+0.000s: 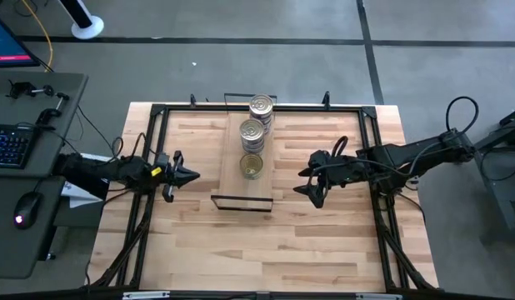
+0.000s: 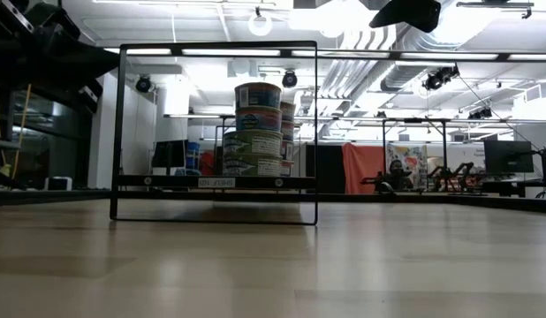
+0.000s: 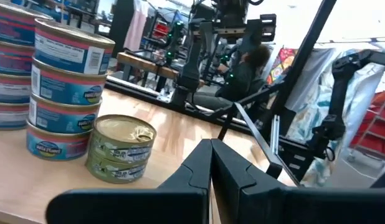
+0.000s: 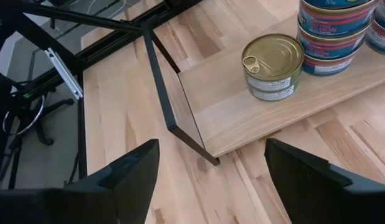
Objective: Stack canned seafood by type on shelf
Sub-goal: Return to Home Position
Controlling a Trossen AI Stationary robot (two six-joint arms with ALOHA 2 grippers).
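Note:
The shelf (image 1: 245,171) is a narrow light-wood board with black end frames, lying mid-table. Three stacks of tins rest on it. Two are tall, with blue-and-pink labels (image 1: 260,108) (image 1: 252,131). The third is a short stack of two gold-lidded tins (image 1: 252,165) (image 4: 272,65) (image 3: 121,149), nearer the front. My left gripper (image 1: 194,175) hovers shut to the shelf's left, its fingers (image 3: 211,165) pointing at the tins. My right gripper (image 1: 302,182) hovers open to the shelf's right, its fingers (image 4: 139,165) spread above bare table and pointing toward the shelf. Neither touches anything.
A black frame (image 1: 157,112) runs round the butcher-block tabletop (image 1: 266,242), with bare wood in front of the shelf. In the low view the shelf's near end frame (image 2: 218,132) stands upright before the tins (image 2: 258,128). A desk with keyboard and mouse (image 1: 20,146) sits left of the table.

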